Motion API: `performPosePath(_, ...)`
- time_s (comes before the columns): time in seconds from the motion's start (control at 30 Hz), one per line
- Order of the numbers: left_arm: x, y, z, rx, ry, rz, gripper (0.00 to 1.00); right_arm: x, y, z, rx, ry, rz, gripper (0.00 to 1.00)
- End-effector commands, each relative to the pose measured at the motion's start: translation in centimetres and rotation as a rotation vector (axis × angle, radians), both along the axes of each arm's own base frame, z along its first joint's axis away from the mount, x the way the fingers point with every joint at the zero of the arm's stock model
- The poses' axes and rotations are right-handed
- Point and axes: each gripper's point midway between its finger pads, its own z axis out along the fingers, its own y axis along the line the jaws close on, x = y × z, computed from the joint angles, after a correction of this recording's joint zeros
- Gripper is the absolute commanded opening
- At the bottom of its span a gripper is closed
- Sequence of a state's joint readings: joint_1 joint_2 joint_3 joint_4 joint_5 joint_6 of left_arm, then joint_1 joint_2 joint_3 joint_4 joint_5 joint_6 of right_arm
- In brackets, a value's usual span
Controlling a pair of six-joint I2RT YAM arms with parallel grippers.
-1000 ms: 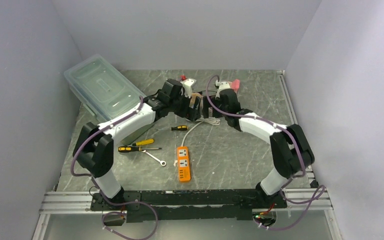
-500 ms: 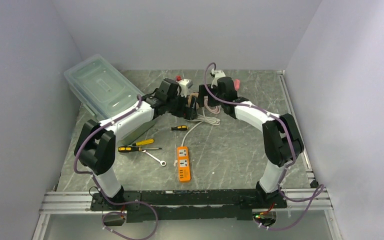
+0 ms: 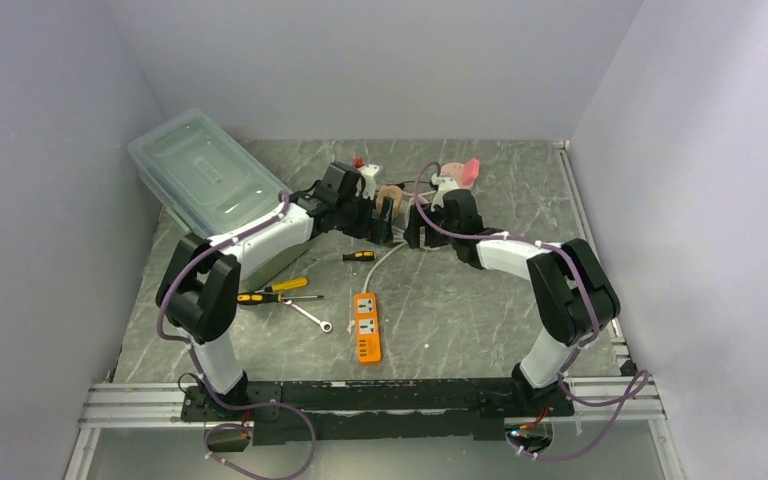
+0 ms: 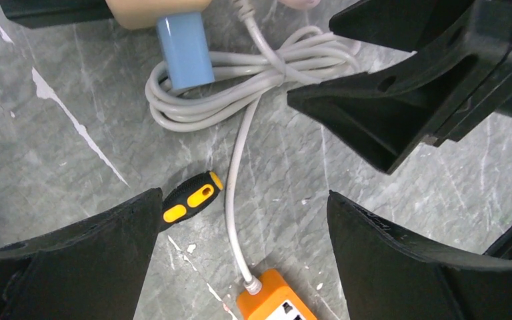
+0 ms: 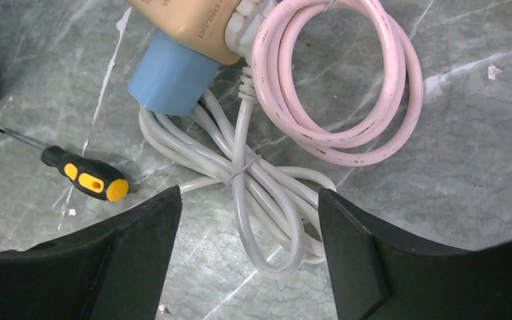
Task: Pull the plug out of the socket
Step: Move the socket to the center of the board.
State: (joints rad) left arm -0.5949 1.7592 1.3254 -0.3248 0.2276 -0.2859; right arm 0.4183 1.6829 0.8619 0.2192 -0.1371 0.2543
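Observation:
The white plug (image 5: pixel 173 77) (image 4: pixel 185 50) sits pushed into a beige socket (image 5: pixel 193 23) (image 3: pixel 392 193) that carries a coiled pink cord (image 5: pixel 337 80). From the plug a bundled white cable (image 5: pixel 253 180) (image 4: pixel 240 73) runs down to an orange power strip (image 3: pixel 365 327) (image 4: pixel 273 303). My left gripper (image 4: pixel 245 200) (image 3: pixel 385 218) hangs open over the cable, just below the plug. My right gripper (image 5: pixel 248 193) (image 3: pixel 415 225) is open too, with a loop of the white bundle lying untouched between its fingers (image 4: pixel 400 100). The two grippers face each other closely.
A clear lidded box (image 3: pixel 205 175) stands at the back left. A yellow-black screwdriver (image 3: pixel 355 256) (image 5: pixel 87 177) lies beside the cables; two more screwdrivers (image 3: pixel 278 292) and a wrench (image 3: pixel 312 318) lie to the left. Small pink (image 3: pixel 467 170) and white (image 3: pixel 372 170) items sit behind the grippers.
The right arm lifted toward the back, then came down over the white cable bundle, and its jaws narrowed a little. The left arm barely moved.

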Motion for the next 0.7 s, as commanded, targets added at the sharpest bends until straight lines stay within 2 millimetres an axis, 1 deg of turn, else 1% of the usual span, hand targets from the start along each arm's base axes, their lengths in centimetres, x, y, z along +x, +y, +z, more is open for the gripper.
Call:
performPosePath(0.0, 0.4, 0.2, -0.3, 0.009, -0.027, 0.007, 0.97, 1.1, 0.8, 0.0, 0.022, -0.01, 0.016, 0.75)
performPosePath(0.07, 0.5, 0.3, -0.2, 0.014, -0.036, 0.01, 0.97, 0.7, 0.9, -0.4, 0.028, 0.003, 0.021, 0.73)
performPosePath(0.13, 0.5, 0.3, -0.2, 0.016, -0.032, 0.009, 0.97, 0.1, 0.8, 0.0, 0.039, -0.008, 0.028, 0.71)
performPosePath(0.2, 0.5, 0.1, -0.1, 0.011, -0.027, 0.004, 0.97, -0.4, 0.5, 0.2, 0.037, -0.015, 0.023, 0.68)
performPosePath(0.27, 0.4, 0.1, -0.1, 0.009, -0.019, 0.002, 0.97, -0.8, 0.0, -0.2, 0.021, -0.001, 0.008, 0.67)
performPosePath(0.3, 0.4, 0.0, -0.1, 0.007, -0.015, 0.004, 0.97, -0.8, -0.1, -0.3, 0.016, 0.001, 0.002, 0.66)
performPosePath(0.4, 0.2, -0.2, 0.1, -0.006, -0.006, -0.004, 0.97, -0.4, -0.3, -1.4, -0.013, 0.054, -0.017, 0.65)
performPosePath(0.57, 0.1, -0.2, 1.1, -0.018, -0.024, -0.006, 0.97, -0.4, 0.4, -2.7, -0.046, 0.116, -0.018, 0.65)
performPosePath(0.67, 0.2, 0.2, 1.4, -0.007, -0.042, 0.0, 0.97, -0.9, 1.5, -2.6, -0.058, 0.122, 0.016, 0.6)
